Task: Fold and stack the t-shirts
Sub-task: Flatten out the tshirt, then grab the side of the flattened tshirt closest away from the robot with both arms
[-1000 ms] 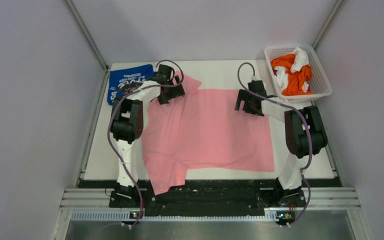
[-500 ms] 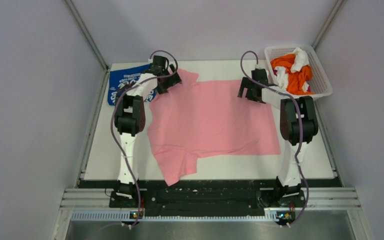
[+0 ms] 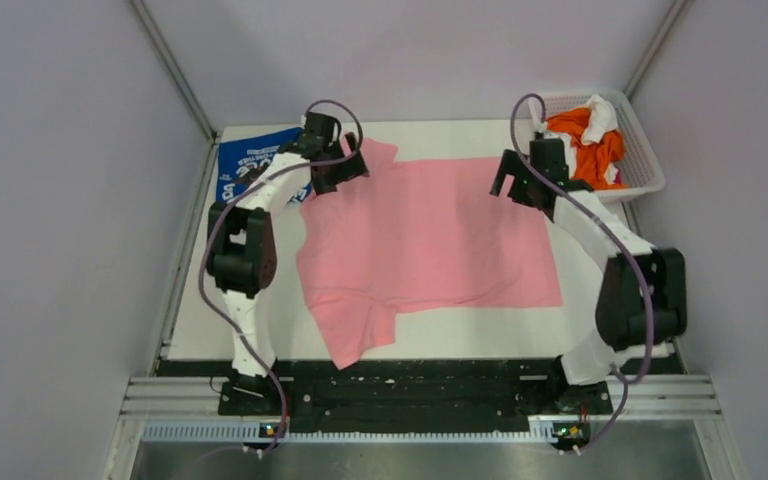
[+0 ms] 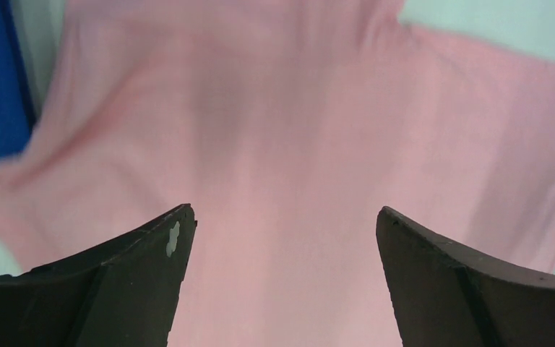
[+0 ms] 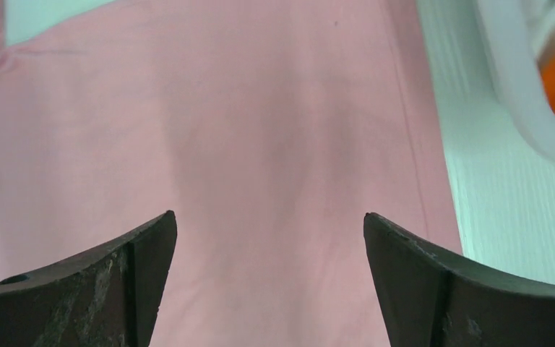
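White table surface carries everything in view. I read the pink t-shirt as spread flat across its centre, with one sleeve hanging toward the near edge on the left. The white lattice basket sits at the far right corner and holds orange and white cloth. The blue t-shirt lies folded at the far left corner, just beside the pink shirt's far sleeve. The left gripper is over that far left sleeve area, jaws spread wide, gripping nothing. The right gripper is over the shirt's far right edge near the basket, jaws likewise spread. Neither gripper touches the cloth.
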Robot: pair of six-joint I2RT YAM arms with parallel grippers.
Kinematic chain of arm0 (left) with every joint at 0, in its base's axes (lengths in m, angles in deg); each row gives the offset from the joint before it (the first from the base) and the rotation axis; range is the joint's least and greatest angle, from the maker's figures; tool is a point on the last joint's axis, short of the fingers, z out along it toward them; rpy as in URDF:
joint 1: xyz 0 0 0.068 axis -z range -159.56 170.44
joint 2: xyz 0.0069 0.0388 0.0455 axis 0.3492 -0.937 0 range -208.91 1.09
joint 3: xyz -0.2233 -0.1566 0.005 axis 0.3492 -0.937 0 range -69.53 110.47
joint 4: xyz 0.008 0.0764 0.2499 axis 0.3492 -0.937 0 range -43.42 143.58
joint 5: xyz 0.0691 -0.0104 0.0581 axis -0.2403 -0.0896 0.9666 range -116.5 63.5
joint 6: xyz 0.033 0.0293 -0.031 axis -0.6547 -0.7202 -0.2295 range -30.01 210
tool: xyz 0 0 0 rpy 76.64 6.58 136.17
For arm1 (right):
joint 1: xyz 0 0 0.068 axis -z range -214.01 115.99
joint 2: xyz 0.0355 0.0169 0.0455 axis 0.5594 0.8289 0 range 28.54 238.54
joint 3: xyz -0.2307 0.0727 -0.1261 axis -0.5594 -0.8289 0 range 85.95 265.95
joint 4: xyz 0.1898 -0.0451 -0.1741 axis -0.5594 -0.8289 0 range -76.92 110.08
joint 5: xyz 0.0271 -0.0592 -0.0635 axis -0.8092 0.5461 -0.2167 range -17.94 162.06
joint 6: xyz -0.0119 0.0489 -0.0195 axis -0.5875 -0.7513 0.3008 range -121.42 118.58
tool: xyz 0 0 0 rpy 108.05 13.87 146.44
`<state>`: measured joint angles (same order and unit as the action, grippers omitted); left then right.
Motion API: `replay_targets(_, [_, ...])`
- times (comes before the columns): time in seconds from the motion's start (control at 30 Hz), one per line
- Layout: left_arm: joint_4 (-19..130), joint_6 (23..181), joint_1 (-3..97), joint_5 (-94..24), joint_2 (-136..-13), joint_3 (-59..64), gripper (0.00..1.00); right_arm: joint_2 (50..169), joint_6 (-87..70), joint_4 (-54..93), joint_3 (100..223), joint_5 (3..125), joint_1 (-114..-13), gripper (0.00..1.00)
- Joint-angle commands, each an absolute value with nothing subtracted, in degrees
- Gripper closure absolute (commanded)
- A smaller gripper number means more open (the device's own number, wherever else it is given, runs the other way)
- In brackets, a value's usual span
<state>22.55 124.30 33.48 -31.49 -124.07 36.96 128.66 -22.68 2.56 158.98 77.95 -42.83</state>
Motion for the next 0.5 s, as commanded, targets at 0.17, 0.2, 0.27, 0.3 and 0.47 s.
replay_targets(0.17, [23.39, 128.61, 47.73, -21.03, -84.39, -1.28, 0.01, 93.36, -31.71, 4.1, 131.62, 74.81, -42.82, 0.01])
replay_targets(0.2, [22.48, 129.51, 49.57, -20.81, -81.81, -4.55, 0.02, 91.82, -32.66, 3.08, 130.97, 75.33, -42.86, 0.01])
replay_targets(0.27, [17.83, 130.19, 53.93, -16.76, -76.2, -9.47, 0.04, 89.5, -33.58, 1.49, 130.08, 75.59, -42.88, 0.01])
replay_targets(0.3, [14.34, 131.05, 57.24, -13.52, -74.05, -11.09, 0.04, 88.45, -33.81, 0.74, 129.69, 75.88, -42.85, 0.01])
replay_targets(0.47, [-4.23, 138.29, 65.69, -6.31, -64.43, -17.97, 0.06, 85.98, -33.62, -0.56, 128.46, 76.6, -42.82, 0.01])
